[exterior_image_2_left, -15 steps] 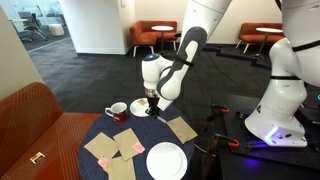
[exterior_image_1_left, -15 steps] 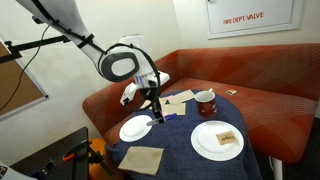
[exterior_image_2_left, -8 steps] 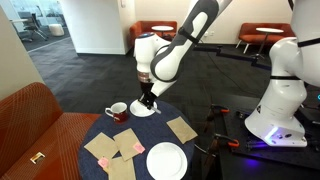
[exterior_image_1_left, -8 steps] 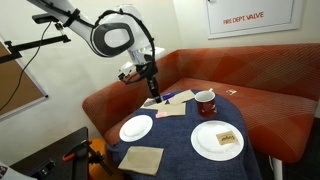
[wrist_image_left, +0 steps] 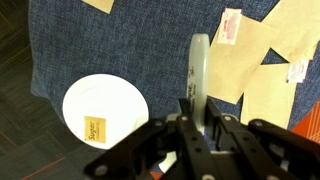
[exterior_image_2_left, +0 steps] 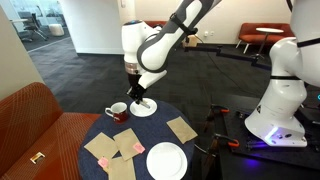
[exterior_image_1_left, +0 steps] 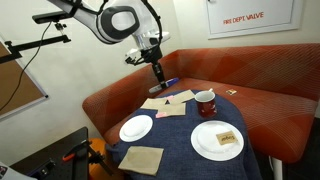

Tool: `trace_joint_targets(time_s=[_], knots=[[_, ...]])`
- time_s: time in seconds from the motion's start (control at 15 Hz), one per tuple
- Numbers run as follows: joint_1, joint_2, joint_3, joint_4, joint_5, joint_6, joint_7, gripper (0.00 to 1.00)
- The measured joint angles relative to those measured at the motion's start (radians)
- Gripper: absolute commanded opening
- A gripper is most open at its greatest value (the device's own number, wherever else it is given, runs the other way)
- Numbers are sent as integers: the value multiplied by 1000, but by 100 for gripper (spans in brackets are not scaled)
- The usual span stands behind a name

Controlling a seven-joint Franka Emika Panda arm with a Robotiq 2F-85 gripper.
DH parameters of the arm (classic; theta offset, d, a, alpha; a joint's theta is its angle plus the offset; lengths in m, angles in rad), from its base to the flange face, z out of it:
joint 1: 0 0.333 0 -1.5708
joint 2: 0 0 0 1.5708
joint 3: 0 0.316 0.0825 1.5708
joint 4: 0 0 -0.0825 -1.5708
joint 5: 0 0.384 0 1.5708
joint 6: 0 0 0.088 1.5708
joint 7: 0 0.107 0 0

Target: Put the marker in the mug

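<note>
My gripper [exterior_image_1_left: 158, 73] is raised well above the round blue table and is shut on the marker [wrist_image_left: 199, 65], whose whitish part sticks out past the fingers [wrist_image_left: 198, 112] in the wrist view. A blue end of the marker [exterior_image_1_left: 169, 83] shows below the gripper in an exterior view. The dark red mug [exterior_image_1_left: 205, 102] stands on the table near the couch, to the side of and below the gripper. It also shows in the other exterior view [exterior_image_2_left: 117, 111], with the gripper [exterior_image_2_left: 137, 95] above and beside it. The mug is partly in the wrist view.
Two white plates [exterior_image_1_left: 136, 127] [exterior_image_1_left: 217, 139] lie on the blue table [exterior_image_1_left: 180, 150], one bearing a yellow-brown item [wrist_image_left: 94, 128]. Brown napkins [exterior_image_1_left: 141, 158] [wrist_image_left: 275, 70] and small packets lie around. A red couch [exterior_image_1_left: 260, 105] curves behind the table. A white robot base [exterior_image_2_left: 280, 110] stands nearby.
The gripper has risen from just above the table to well above it, carrying the marker up and towards the couch side. The mug and plates have not moved.
</note>
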Motion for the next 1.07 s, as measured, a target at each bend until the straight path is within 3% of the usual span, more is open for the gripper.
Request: trace_joint_targets(time_s=[0.33, 0.4, 0.6, 0.87, 1.07], knots=[[0, 11, 1, 8, 0, -2, 1, 19], [0, 11, 1, 8, 0, -2, 1, 5], [0, 14, 2, 8, 0, 2, 4, 5], [8, 37, 4, 11, -9, 94, 52, 5], [47, 62, -32, 14, -95, 192, 170, 5]])
